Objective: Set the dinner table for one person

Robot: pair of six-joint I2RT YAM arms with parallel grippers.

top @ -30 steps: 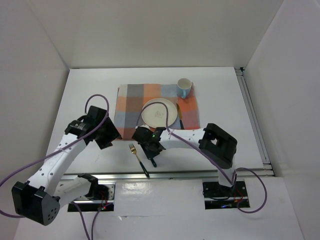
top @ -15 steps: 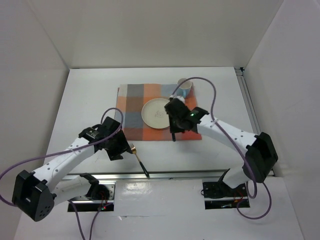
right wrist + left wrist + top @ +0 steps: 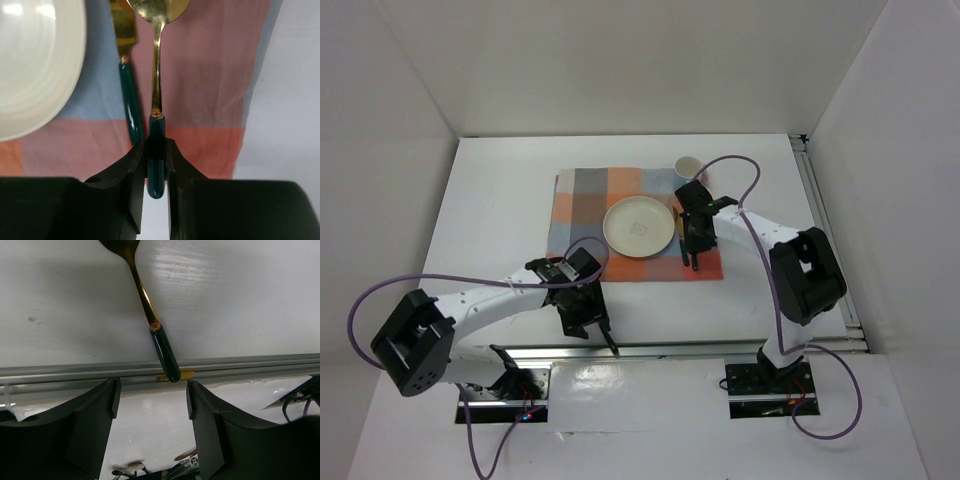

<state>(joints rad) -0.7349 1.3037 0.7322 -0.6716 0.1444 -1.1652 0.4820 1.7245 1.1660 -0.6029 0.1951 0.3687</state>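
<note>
Spoon (image 3: 156, 75) moved right of plate (image 3: 35, 65), lengthwise near-far (bowl away).

The table (image 3: 500, 200) is a large, flat, white rectangle lying level, boxed in by white walls (image 3: 640, 70) on its left, far and right sides. A grey metal rail (image 3: 720, 349) runs along its near edge. Its surface is matte, with faint scuffs near that edge.

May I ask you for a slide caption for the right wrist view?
Right end effector straddles the green-handled spoon on the checked placemat, beside the knife and plate.
</note>
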